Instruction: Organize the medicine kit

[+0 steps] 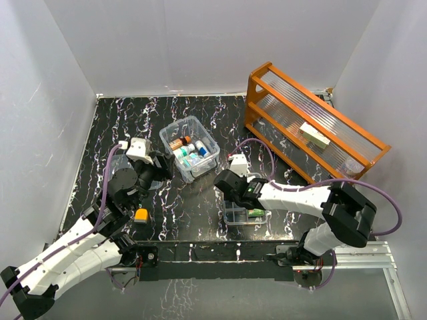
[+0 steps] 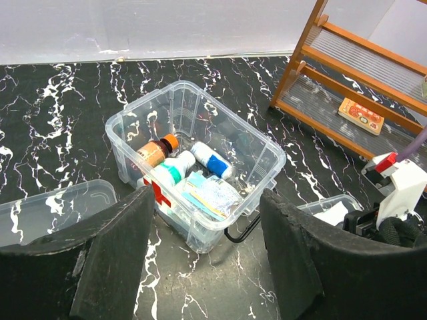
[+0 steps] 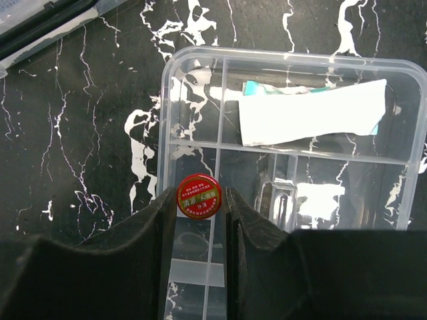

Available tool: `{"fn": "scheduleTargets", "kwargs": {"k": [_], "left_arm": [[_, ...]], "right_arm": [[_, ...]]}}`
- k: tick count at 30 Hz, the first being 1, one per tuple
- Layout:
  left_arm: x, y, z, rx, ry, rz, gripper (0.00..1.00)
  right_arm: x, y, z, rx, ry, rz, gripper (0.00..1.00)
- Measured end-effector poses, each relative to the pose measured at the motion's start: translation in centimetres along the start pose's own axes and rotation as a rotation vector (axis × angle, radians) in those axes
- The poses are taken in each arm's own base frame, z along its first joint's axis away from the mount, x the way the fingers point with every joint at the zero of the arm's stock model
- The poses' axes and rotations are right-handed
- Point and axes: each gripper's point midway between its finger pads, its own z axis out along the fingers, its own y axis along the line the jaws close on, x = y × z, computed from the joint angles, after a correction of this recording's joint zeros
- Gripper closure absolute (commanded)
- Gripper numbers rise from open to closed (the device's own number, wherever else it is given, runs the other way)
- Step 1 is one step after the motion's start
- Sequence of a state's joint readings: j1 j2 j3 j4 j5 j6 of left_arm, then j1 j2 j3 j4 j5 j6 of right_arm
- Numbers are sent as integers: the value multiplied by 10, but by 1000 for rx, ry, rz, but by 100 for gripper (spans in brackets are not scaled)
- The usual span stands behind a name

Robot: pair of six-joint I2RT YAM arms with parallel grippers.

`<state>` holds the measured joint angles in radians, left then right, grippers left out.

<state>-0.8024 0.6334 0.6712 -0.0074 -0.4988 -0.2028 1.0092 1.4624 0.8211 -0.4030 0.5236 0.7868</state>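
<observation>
The medicine kit's clear box (image 1: 190,148) (image 2: 193,143) stands open mid-table with a red cross on its side, holding bottles (image 2: 155,151) and blister packs (image 2: 210,197). Its clear compartment tray (image 1: 243,217) (image 3: 293,153) lies near the front edge with a white slip and a green tube in it. My right gripper (image 1: 233,187) (image 3: 199,200) is opening around a small round red tin (image 3: 199,196), over the tray's left cells. My left gripper (image 1: 152,165) (image 2: 207,220) hangs open and empty just in front of the box. A clear lid (image 2: 53,210) lies left of the box.
An orange wooden rack (image 1: 313,123) (image 2: 360,73) stands at the back right with a small flat pack (image 1: 313,135) (image 2: 360,115) on its shelf. White walls close in the black marbled table (image 1: 133,120) on three sides.
</observation>
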Motion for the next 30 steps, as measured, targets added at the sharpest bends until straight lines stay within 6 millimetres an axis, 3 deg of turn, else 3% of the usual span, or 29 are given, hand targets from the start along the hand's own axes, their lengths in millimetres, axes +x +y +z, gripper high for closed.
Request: {"fn": "scheduleTargets", "kwargs": {"k": [30], "left_arm": [[2, 0, 1, -1, 6, 3, 37]], "right_arm": [[1, 11, 14, -1, 3, -38, 65]]}}
